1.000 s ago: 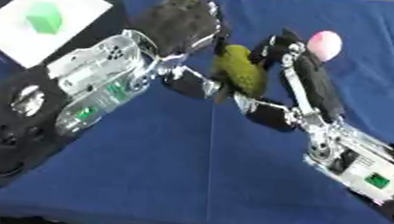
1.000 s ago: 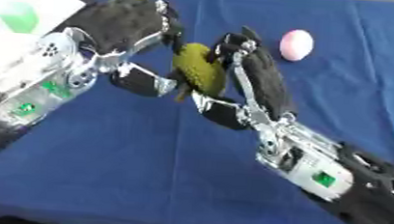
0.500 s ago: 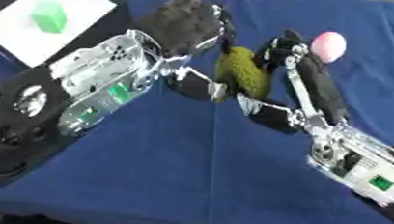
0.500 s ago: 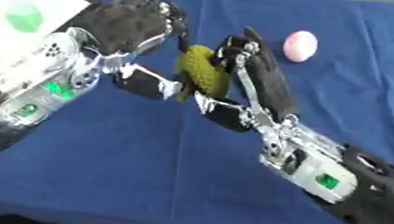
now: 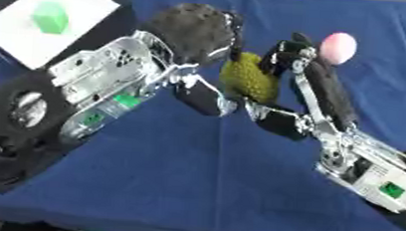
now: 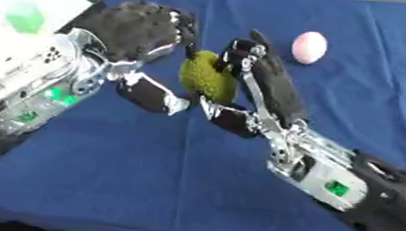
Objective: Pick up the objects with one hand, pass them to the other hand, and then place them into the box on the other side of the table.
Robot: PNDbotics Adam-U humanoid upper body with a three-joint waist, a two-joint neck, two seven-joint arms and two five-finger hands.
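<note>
We're mid-handover: the bumpy olive-green object [image 5: 247,80] sits in the air between both hands, centre-far over the blue table [image 5: 194,187]. Right hand [image 5: 317,91] has fingers curled on it; left hand [image 5: 193,34] is closed around its other side. Left to do: release, carry left, drop in the white box [image 5: 28,33], which already holds a green cube [image 5: 50,17]. Pink ball [image 5: 338,47] waits far right. Path looks unobstructed.
</note>
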